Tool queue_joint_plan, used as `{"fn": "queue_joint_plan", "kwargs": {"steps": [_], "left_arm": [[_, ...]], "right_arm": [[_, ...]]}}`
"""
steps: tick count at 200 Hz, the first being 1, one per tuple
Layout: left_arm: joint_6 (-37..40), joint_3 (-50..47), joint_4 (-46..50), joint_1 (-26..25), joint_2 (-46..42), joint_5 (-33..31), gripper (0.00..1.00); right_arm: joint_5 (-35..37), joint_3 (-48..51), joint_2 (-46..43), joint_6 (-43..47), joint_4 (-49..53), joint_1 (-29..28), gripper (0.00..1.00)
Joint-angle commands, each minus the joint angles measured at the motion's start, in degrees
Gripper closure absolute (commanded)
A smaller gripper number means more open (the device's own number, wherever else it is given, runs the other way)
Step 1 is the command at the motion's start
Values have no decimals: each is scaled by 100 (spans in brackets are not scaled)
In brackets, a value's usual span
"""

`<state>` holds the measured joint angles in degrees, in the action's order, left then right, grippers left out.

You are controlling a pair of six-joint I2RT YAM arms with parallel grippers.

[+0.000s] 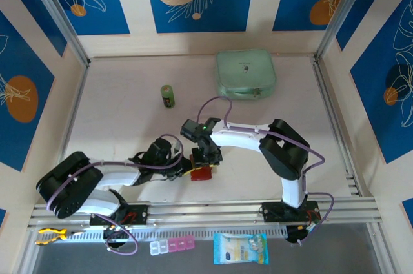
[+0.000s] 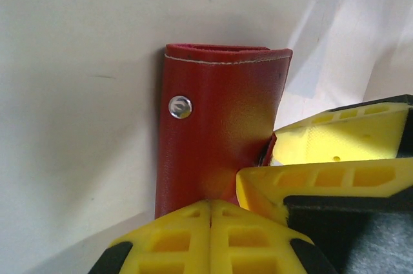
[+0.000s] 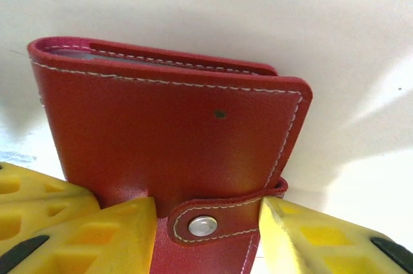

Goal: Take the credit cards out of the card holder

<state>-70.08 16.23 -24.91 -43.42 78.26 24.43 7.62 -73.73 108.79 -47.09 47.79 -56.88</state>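
The right tool (image 3: 206, 219) is part open over the red card holder (image 3: 168, 132). Its yellow fingers (image 3: 97, 229) are sitting one over the holder's face and one by its right edge, and the snap tab (image 3: 203, 225) is lying right between them. The holder is folded closed and stretching straight away from the tool's tips toward the pale worktop (image 3: 258, 3); whether its far end is touching down, I cannot tell.

The left tool (image 2: 210, 216) is sitting fully closed, fingertips pressed together. The holder's near edge is running in just behind those tips, though whether a thin edge is pinched there I cannot tell. From the left tool the holder is reaching straight ahead, with the right tool's fingers part open at its right edge.
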Motion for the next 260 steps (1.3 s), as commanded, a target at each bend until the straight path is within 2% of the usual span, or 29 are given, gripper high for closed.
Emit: {"fn": "queue_joint_plan", "kwargs": {"steps": [1, 103, 195, 260], "left_arm": [[34, -98, 190, -53, 121, -21, 100], [30, -159, 355, -57, 124, -78, 100], [22, -177, 510, -64, 61, -114, 100], [65, -173, 884, -53, -45, -173, 100]], "right_arm": [[-50, -18, 255, 53, 32, -89, 60], [-38, 275, 12, 18, -184, -69, 80], [-5, 608, -418, -68, -374, 26, 91], [-63, 1006, -775, -142, -600, 208, 92]]}}
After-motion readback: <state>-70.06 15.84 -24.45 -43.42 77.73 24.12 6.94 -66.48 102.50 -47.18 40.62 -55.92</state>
